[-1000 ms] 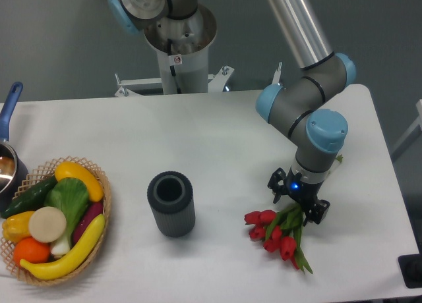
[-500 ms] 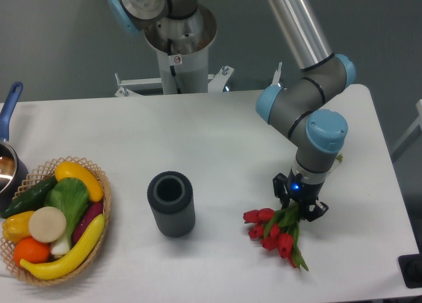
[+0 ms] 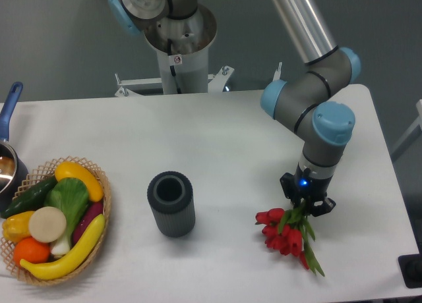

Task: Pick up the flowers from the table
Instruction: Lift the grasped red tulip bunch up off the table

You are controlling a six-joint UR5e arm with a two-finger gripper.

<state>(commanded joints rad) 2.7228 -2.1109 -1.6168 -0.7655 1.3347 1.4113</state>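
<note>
From the fixed camera, the UR5e arm reaches down over the right part of the white table (image 3: 217, 132), and its gripper (image 3: 305, 205) points straight down with its two fingers drawn together on the stems of the flowers (image 3: 287, 235). The bunch of red tulips sits just below and in front of the gripper, its red heads fanning toward the left and its green leaves trailing down to the right toward the table's front edge; whether the blooms touch the tabletop or hang just above it cannot be told. A small blue light glows on the wrist above the fingers. Well to the left of the bunch, near the table's middle, a dark grey ribbed cylinder (image 3: 171, 203) stands upright with its open top showing. At the far left, a wicker basket (image 3: 101, 186) holds coloured fruit and vegetables, and a pot with a blue handle (image 3: 9, 107) sits at the table's left edge.
</note>
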